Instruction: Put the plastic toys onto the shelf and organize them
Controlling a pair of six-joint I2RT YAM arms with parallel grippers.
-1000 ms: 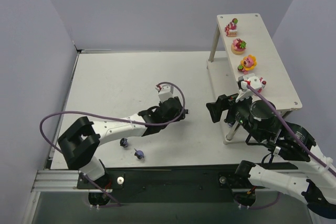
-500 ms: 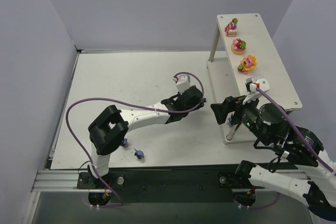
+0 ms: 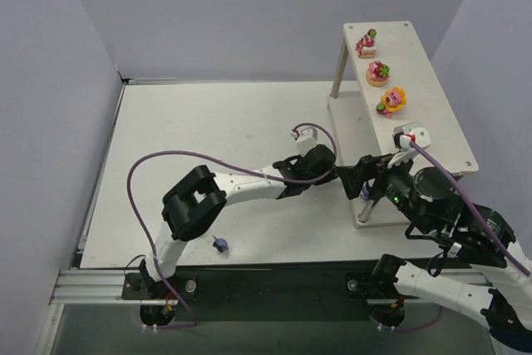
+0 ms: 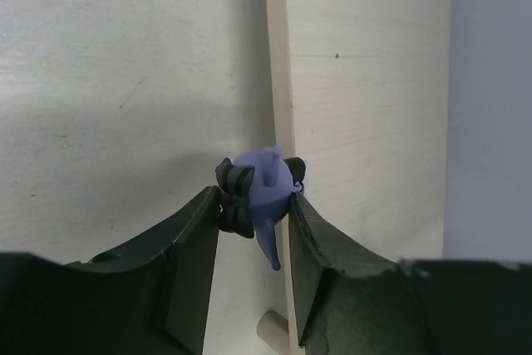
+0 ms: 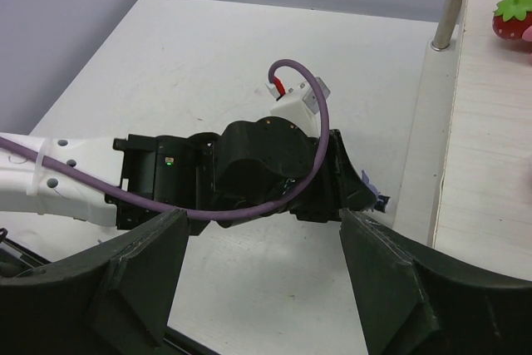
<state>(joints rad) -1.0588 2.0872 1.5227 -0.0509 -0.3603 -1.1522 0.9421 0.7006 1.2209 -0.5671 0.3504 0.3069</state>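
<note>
Purple toy (image 4: 264, 184) between left gripper (image 4: 253, 230) fingers.

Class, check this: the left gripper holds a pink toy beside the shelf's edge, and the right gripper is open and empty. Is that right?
Not quite. The toy in the left gripper is blue-purple, not pink; the left wrist view shows it. It is beside the shelf's edge, and the right gripper is open and empty.

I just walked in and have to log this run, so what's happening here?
The left claw is shut on a blue-purple toy, holding it at the edge of the shelf. The right claw hangs open and empty, facing it. Three bright toys stand on the top board; one dark toy sits on the table.
</note>
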